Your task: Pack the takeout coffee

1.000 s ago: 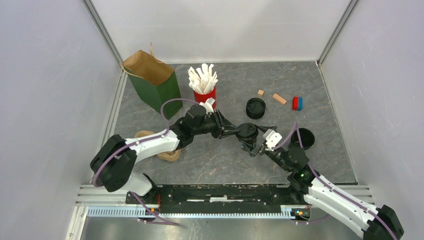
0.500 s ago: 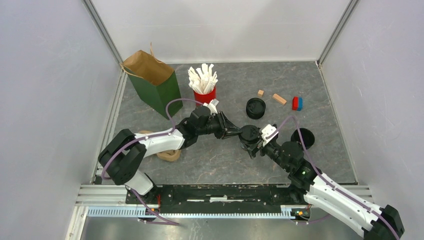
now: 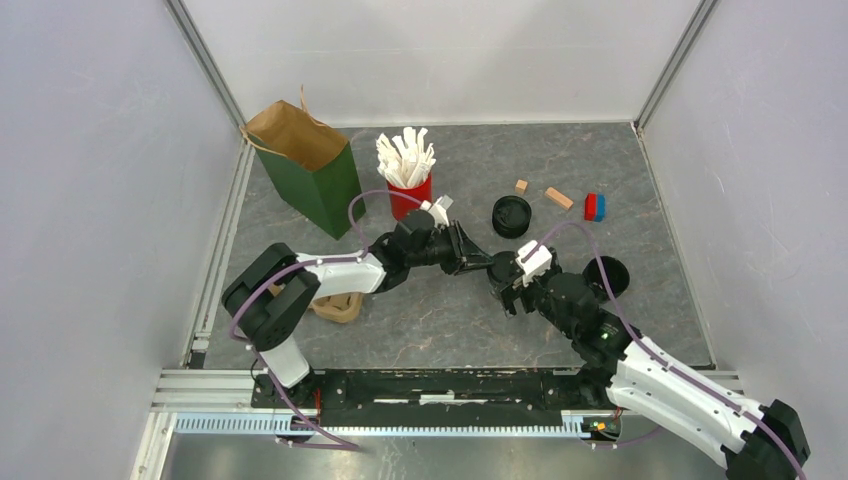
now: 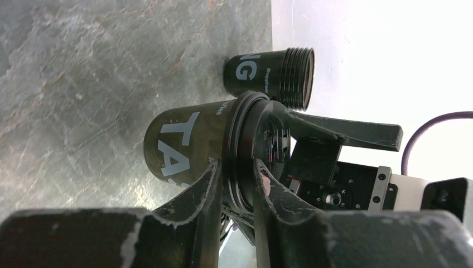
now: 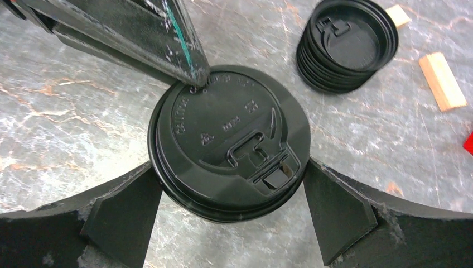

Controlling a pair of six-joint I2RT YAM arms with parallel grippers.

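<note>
Jaws of the left gripper (image 4: 234, 167) pinch the lid (image 5: 228, 131) rim of the takeout coffee cup (image 4: 178, 145) near the lid stack (image 5: 348, 44); right gripper (image 5: 231, 177) jaws gape wide, flanking that lid.

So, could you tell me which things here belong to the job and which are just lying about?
Job: short black paper cup with white lettering, its flat round black lid, probably the green paper bag.
Lying about: red cup of white sticks, stack of black lids, wooden blocks, red-and-blue block.
</note>
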